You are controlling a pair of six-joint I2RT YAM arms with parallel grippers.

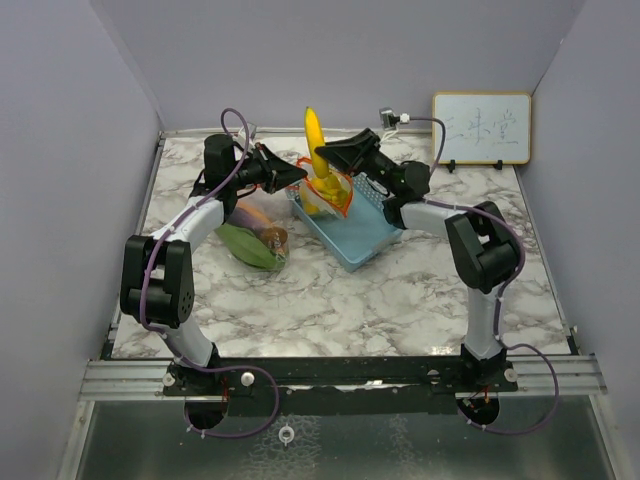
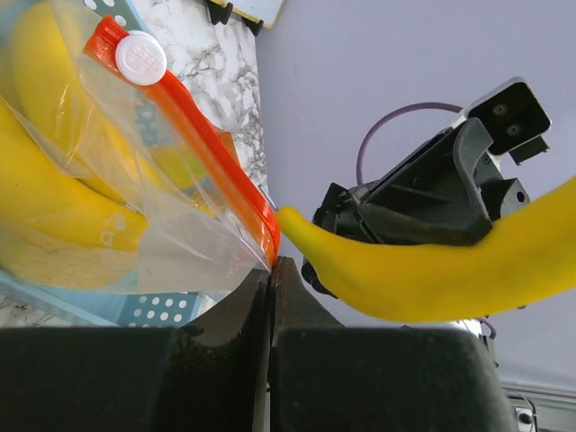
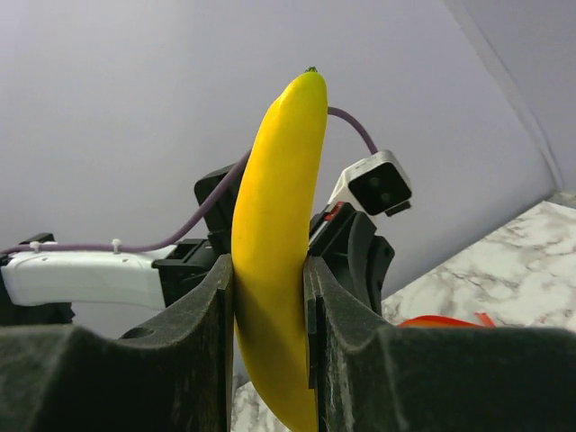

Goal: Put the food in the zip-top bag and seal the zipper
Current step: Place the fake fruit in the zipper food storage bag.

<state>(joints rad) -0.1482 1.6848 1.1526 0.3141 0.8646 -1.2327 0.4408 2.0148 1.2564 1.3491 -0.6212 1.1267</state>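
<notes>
A yellow banana stands nearly upright at 12 o'clock on the desk, clamped at mid-length between the right jaws, which press on both its sides; its tip points up. Its lower end comes down to the orange zipper at the mouth of the clear bag. I cannot tell whether that end is inside the mouth. More yellow fruit shows through the plastic inside the bag. A white slider sits at one end of the zipper.

The left jaws are closed tight and pinch the bag's edge at the 9 o'clock side of its mouth, just beside the other end of the zipper. The bag rests in the far end of a blue basket near the desk's middle.

At 9 o'clock from the basket, a green leafy vegetable, a carrot, an eggplant and a small brown fruit lie together on the marble top. A whiteboard leans at 2 o'clock against the back wall
</notes>
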